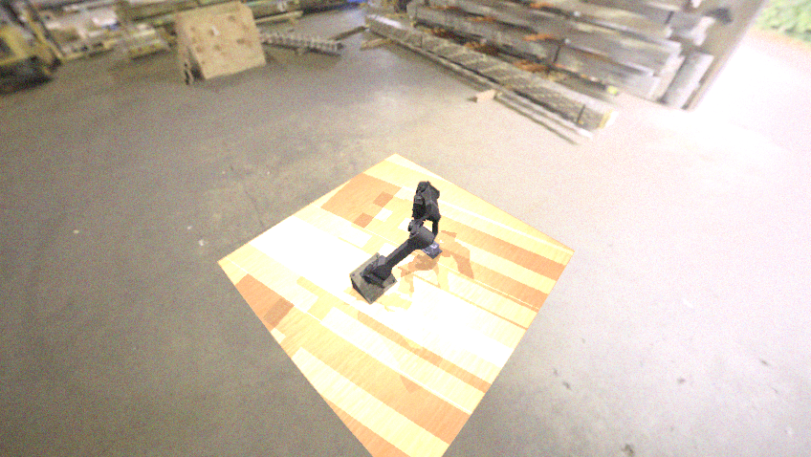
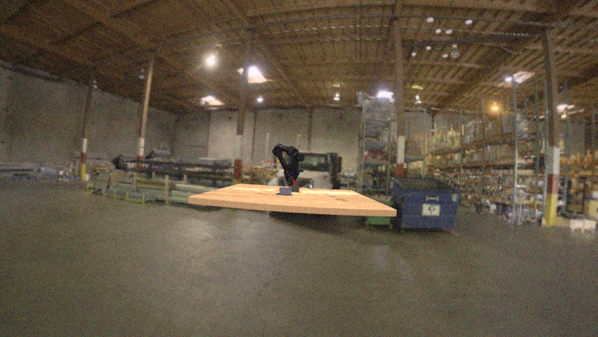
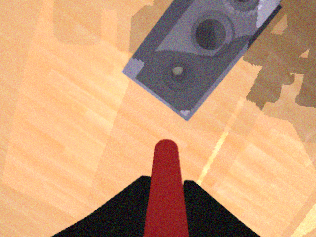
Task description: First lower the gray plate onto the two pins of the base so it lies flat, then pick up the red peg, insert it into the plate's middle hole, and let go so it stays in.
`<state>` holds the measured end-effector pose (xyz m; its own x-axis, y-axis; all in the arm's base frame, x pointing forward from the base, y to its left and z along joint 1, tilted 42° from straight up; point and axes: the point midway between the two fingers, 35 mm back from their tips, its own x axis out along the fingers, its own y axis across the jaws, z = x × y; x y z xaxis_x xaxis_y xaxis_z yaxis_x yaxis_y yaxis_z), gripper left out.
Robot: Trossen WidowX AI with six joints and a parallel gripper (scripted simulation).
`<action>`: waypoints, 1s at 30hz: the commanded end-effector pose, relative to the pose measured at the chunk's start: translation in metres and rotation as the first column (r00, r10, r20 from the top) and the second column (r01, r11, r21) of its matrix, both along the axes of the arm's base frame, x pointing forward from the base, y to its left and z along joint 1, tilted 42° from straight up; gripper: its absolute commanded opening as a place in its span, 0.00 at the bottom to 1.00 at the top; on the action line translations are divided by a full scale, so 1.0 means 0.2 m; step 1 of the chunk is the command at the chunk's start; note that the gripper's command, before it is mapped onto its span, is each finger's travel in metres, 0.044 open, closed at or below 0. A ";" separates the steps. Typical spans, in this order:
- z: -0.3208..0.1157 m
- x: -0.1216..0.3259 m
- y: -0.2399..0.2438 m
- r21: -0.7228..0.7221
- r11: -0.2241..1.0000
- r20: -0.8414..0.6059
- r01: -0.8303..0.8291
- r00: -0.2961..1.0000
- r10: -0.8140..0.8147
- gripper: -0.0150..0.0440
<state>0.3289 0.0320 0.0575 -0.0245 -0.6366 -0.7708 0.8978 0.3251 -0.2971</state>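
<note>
The gray plate lies on the blue-gray base and looks flat. In the wrist view, a light pin tip shows in the plate's nearest hole. The middle hole is dark and empty; the far end is cut off by the frame's top edge. My gripper is shut on the red peg. The peg's rounded end points away from the fingers, short of the plate's near corner in the wrist view. In the top view the arm hides the fingers and the peg.
The arm's own mount stands on the wooden table, close to the base. The arm's shadows fall around the base and over part of the plate.
</note>
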 end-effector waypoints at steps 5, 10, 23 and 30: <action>0.08 0.03 -0.09 -0.009 1.000 -0.001 -0.001 1.000 0.001 0.25; 0.12 0.05 -0.15 -0.015 1.000 -0.003 0.000 1.000 0.000 0.25; 0.21 0.07 -0.27 -0.028 1.000 -0.007 0.001 1.000 -0.002 0.25; 0.21 0.07 -0.27 -0.028 1.000 -0.007 0.001 1.000 -0.002 0.25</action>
